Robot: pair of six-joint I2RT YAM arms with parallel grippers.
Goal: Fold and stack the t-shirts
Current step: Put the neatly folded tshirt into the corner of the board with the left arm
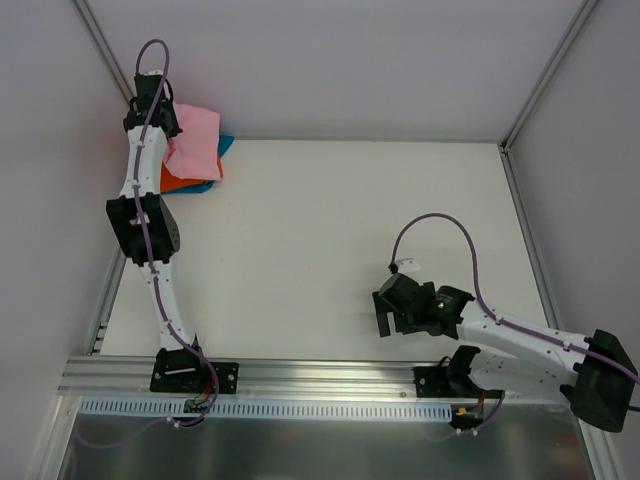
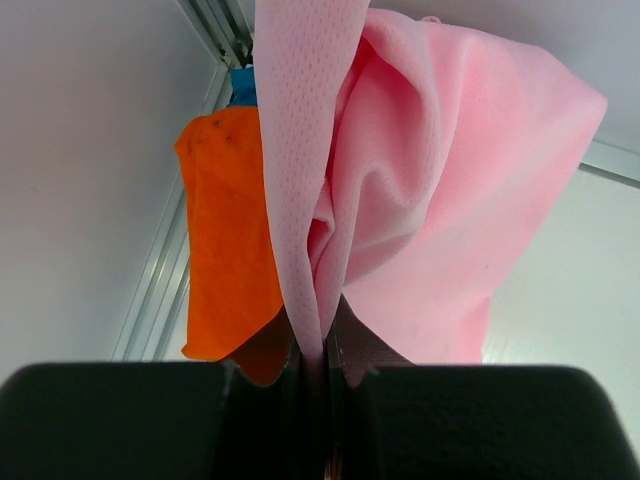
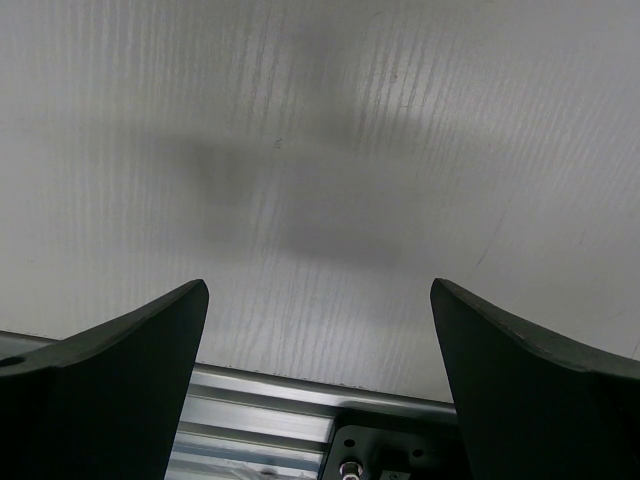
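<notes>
Aluminium rail [image 1: 330,375] runs along the near edge of the white table [image 1: 320,230], with both arm bases bolted to it. Just beyond it, on the right side, the right gripper [image 3: 318,290] hangs low over bare tabletop with its two dark fingers spread as wide as they go and nothing between them.

The left arm stretches away from its base to the far left corner. There the left gripper [image 2: 312,385] is pinched tight on a fold of the soft light pink t-shirt [image 1: 197,140], which bunches and drapes away from the closed fingers. Under the pink cloth lies the bright orange t-shirt [image 1: 180,183], its edge showing on the near side. The teal-blue t-shirt [image 1: 226,145] peeks out on the right and near sides of the pile. All three sit together in that corner, close to the left wall and well apart from the right gripper.
</notes>
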